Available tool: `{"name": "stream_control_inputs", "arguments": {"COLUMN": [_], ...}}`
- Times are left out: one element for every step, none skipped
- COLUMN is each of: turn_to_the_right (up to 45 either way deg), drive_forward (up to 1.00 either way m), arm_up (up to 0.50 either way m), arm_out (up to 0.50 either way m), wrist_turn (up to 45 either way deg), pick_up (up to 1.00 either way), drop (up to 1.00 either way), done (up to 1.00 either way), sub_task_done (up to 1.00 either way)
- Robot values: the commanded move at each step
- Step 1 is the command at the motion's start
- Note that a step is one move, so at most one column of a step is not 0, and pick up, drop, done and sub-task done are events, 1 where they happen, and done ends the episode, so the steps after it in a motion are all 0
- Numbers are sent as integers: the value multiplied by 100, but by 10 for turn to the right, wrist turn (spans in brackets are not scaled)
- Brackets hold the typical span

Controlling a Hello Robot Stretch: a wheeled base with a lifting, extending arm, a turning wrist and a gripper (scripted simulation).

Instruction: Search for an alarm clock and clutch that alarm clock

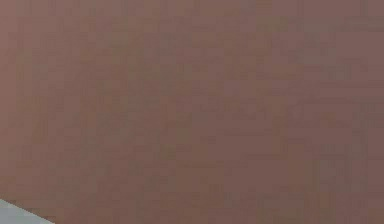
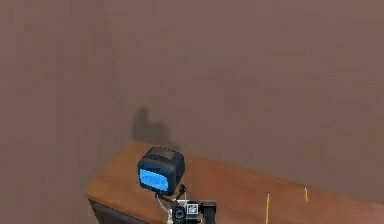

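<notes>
Found: small dark boxy alarm clock with a bright blue face (image 2: pixel 160 171), standing upright near the left end of the long brown wooden table top (image 2: pixel 240 190), close to the plain brown wall (image 2: pixel 250 70). Found too, just below and right of the clock in the arm side view: dark two-finger gripper (image 2: pixel 172 203) at the end of the arm. Cannot tell whether holding anything, with the clock standing right at its far end. Cannot tell either whether touching the clock or just beside it.

Probably at the grabbing step now. To do it well, go slow. Line up with the middle of the clock's body, not a corner. Get a finger on each side before lifting. Lift straight up, gently, to avoid tipping the clock or pushing it off the table's edge. Stay away from the two thin yellow sticks (image 2: pixel 267 207) farther right on the table. Keep the base parked, with the flat brown wall ahead (image 1: pixel 200 100) looking very near.
</notes>
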Motion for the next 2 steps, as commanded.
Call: {"name": "stream_control_inputs", "arguments": {"turn_to_the_right": [0, 0], "drive_forward": [0, 0], "arm_up": [10, 0], "arm_out": [0, 0], "wrist_turn": [0, 0], "pick_up": [0, 0], "drop": [0, 0], "done": [0, 100], "sub_task_done": [0, 0]}}
